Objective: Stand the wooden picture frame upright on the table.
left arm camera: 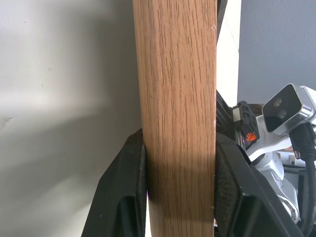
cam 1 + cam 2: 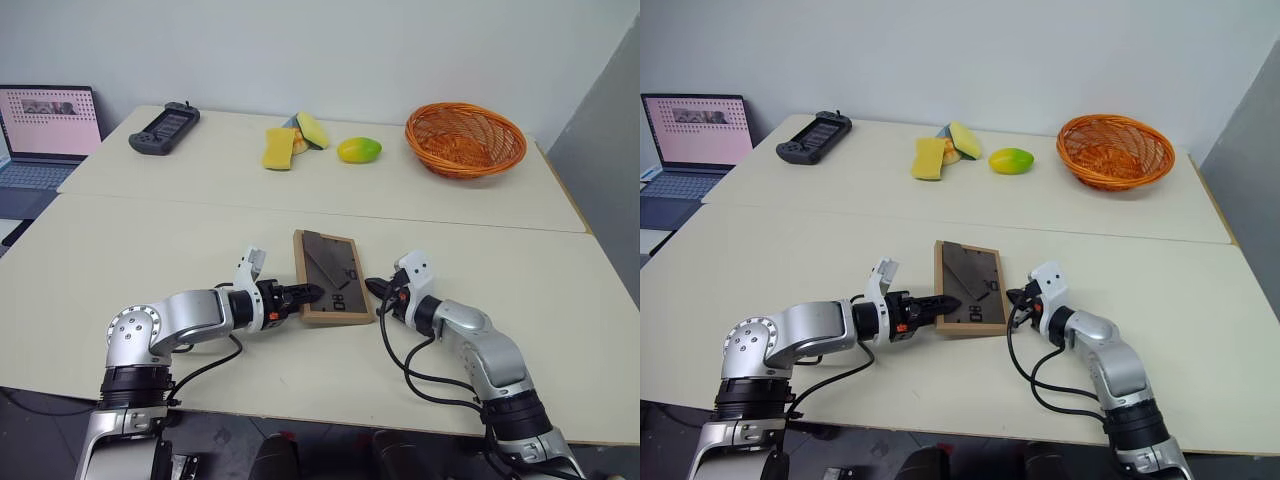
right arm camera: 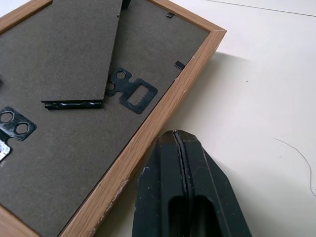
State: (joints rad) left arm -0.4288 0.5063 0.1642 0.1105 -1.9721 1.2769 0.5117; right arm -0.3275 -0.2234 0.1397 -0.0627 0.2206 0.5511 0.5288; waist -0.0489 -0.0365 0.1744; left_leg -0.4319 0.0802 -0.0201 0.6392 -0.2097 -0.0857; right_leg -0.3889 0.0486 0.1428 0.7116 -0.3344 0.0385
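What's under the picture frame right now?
The picture frame lies back-up on the table, its stand showing. Its picture side faces down, hidden. The left gripper clamps its edge; the shut right gripper sits beside it.

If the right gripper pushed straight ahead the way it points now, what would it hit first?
Most likely the picture frame: the shut right gripper points at its near wooden edge, close beside it. Whether they already touch is unclear.

At my eleven o'clock I see a black handheld controller point(image 2: 164, 127), and at ten an open laptop point(image 2: 45, 130) with a pinkish screen. Yellow sponges point(image 2: 292, 140) sit at twelve beside a yellow-green mango point(image 2: 359, 150); an orange wicker basket point(image 2: 465, 139) stands at one.
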